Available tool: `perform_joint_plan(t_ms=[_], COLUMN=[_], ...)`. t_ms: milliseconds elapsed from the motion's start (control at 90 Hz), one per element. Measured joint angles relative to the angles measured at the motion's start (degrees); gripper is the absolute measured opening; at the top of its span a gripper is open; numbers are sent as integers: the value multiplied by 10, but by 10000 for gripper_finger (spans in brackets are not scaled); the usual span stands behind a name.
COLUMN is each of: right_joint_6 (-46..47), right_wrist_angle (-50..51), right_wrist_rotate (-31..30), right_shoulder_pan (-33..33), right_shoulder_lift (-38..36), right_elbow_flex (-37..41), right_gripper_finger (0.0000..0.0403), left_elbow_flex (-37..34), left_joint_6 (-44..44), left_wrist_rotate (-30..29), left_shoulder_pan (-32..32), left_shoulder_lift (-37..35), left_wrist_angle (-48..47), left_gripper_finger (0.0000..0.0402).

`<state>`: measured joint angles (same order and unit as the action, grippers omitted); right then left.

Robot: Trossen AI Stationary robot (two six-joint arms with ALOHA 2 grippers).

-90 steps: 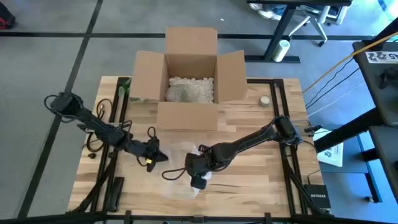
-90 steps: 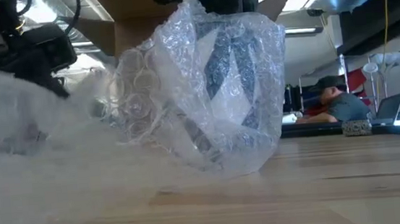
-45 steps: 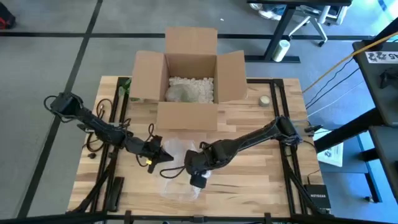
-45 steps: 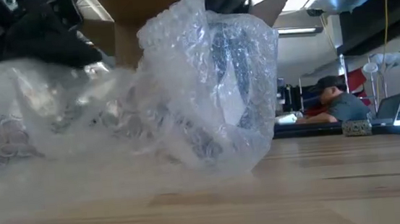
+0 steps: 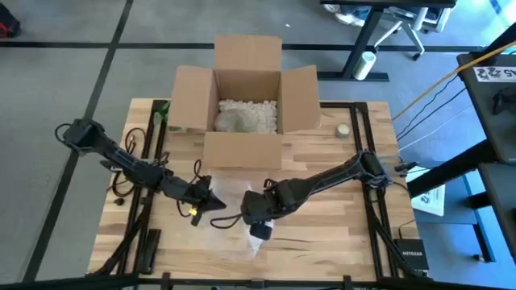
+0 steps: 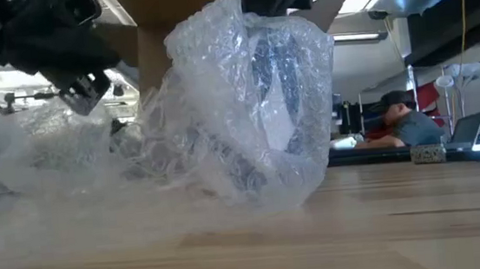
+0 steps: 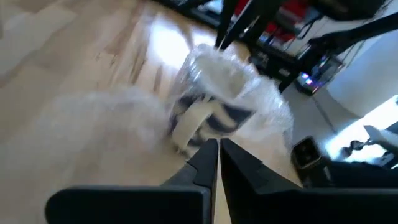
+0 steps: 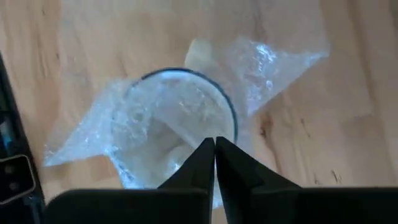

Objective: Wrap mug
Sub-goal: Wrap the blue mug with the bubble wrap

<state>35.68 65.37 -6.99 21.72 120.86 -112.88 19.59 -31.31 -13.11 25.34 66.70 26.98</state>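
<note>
A: Where do we stand? The mug (image 6: pixel 282 96) sits upright on the worktop (image 5: pixel 322 234), in front of the cardboard box (image 5: pixel 246 97), with bubble wrap (image 6: pixel 222 127) bunched round it and partly pushed down into its mouth.

B: Our right end effector (image 8: pixel 214 144) hangs just above the mug's rim, fingers pressed narrow together. We judge it is tucking wrap inside and pinning the mug.

A: And the left end effector (image 7: pixel 217 149)?

B: It is beside the mug, on the side away from the right arm, fingers likewise closed to a slit. Whether it pinches a fold of wrap we cannot tell; the loose sheet trails toward it.

A: Then we should keep the right one steady on the rim so that the mug does not tip, and draw the loose sheet snugly across with the left.

B: Slowly, since wrap springs back, and the mug's lower side toward the box seems barely covered.
</note>
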Motion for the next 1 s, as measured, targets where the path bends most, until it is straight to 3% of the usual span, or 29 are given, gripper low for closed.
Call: perform_joint_plan(t_ms=[167,389,611,800,1000], right_joint_6=[8,68,169,315,407], right_wrist_angle=[43,119,141,70,-250], right_wrist_rotate=[-30,-124,-234,-295,-324], right_shoulder_pan=[23,70,138,214,281], right_shoulder_lift=[0,-16,-85,-189,-322], right_elbow_flex=[0,0,42,205,507], right_gripper_finger=[0,0,0,0,0], left_elbow_flex=[0,0,0,0,0], left_joint_6=[3,7,7,8,31], left_wrist_rotate=[-13,-49,-75,-112,-133], left_shoulder_pan=[2,2,39,83,107], left_shoulder_lift=[-86,-213,-274,-281,-310], left_wrist_angle=[-82,-197,-244,-253,-288], left_gripper_finger=[0,0,0,0,0])
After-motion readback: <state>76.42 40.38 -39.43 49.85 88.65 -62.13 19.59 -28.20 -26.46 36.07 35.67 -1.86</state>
